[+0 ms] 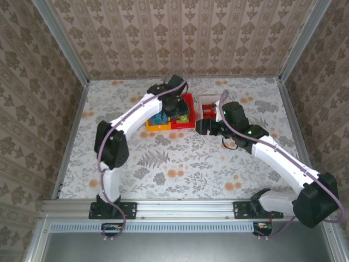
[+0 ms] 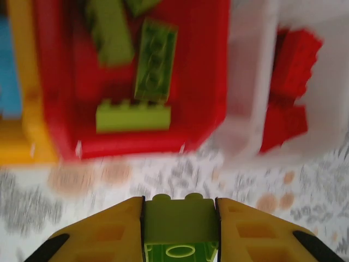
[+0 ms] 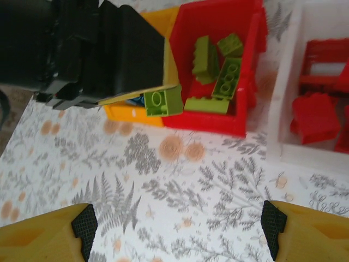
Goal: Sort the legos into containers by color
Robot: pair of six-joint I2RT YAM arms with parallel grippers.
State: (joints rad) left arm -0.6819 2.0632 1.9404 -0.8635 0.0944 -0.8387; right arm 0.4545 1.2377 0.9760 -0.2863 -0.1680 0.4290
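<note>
Just short of red bin (image 3: 207,123), over table (image 3: 163,180): green brick (image 3: 163,101) pinched in left gripper (image 2: 180,213), not yet dropped.
Red bin: green bricks (image 3: 218,76).
White bin (image 3: 283,109): red bricks (image 3: 313,117).
Orange-yellow bin (image 3: 131,113): blue brick (image 2: 8,82).
Right gripper (image 3: 177,224): spread wide, empty.
Sorting judged nearly finished.

Green legos (image 2: 155,60) in red bin (image 2: 210,109), red legos (image 2: 294,60) in white bin (image 2: 245,82), floral tabletop (image 3: 163,180)

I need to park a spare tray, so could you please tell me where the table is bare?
Bare: the table in front of the bins, and the far-left corner beside the orange-yellow bin. Crowded: the far middle, around the red bin, white bin, left gripper and right gripper.
</note>
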